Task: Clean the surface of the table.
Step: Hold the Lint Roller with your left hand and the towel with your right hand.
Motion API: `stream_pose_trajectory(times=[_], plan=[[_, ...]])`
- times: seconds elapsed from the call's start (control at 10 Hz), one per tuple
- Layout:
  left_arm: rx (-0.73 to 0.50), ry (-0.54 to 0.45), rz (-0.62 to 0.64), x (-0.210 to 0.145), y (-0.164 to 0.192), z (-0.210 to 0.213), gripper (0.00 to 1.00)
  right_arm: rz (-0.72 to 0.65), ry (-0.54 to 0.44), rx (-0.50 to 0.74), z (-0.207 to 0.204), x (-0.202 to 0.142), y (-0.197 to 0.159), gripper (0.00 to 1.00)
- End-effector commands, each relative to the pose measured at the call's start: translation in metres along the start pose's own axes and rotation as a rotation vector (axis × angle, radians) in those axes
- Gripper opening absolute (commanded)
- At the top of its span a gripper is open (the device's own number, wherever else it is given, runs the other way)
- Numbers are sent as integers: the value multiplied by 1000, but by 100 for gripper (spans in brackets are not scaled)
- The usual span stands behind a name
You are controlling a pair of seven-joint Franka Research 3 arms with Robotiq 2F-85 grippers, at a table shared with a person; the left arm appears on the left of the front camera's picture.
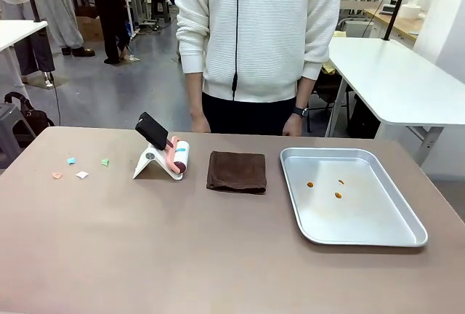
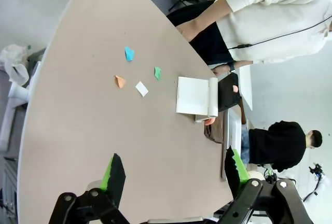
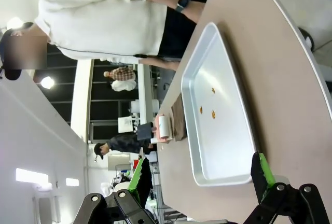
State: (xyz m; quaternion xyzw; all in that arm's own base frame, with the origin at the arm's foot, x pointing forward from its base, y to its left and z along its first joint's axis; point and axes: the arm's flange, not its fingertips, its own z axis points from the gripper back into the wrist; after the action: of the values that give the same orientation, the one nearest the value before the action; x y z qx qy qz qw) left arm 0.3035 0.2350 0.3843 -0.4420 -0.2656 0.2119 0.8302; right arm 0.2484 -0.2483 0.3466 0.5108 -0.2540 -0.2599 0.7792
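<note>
— Left gripper [image 2: 173, 171]: how are its jaws set?
— Wide apart and empty. The table [image 2: 88, 110] is spread below and ahead of it, and four coloured paper scraps [image 2: 129, 53] are scattered on the top well beyond it.
— And the right gripper [image 3: 201, 169]?
— Parted as well, nothing gripped. The same taupe top is seen under it, with the metal tray [image 3: 228, 146] laid just ahead and orange crumbs [image 3: 212, 114] inside. A brown cloth [image 1: 237, 171] and a lint roller [image 1: 178, 156] are placed between scraps and tray.
</note>
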Motion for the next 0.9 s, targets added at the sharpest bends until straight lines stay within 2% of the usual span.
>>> stream_pose_trajectory(times=[0.0, 0.5, 0.7, 0.8], plan=[[-11, -12, 5, -1, 4, 11, 100, 17, 17, -1, 8, -4, 3, 100], [7, -11, 16, -3, 4, 12, 100, -12, 23, -14, 7, -6, 3, 100], [12, 14, -19, 7, -10, 6, 100, 78, -21, -77, -6, -20, 25, 100], [44, 48, -60, 15, -32, -5, 100, 160, -44, -104, -19, -33, 48, 100]])
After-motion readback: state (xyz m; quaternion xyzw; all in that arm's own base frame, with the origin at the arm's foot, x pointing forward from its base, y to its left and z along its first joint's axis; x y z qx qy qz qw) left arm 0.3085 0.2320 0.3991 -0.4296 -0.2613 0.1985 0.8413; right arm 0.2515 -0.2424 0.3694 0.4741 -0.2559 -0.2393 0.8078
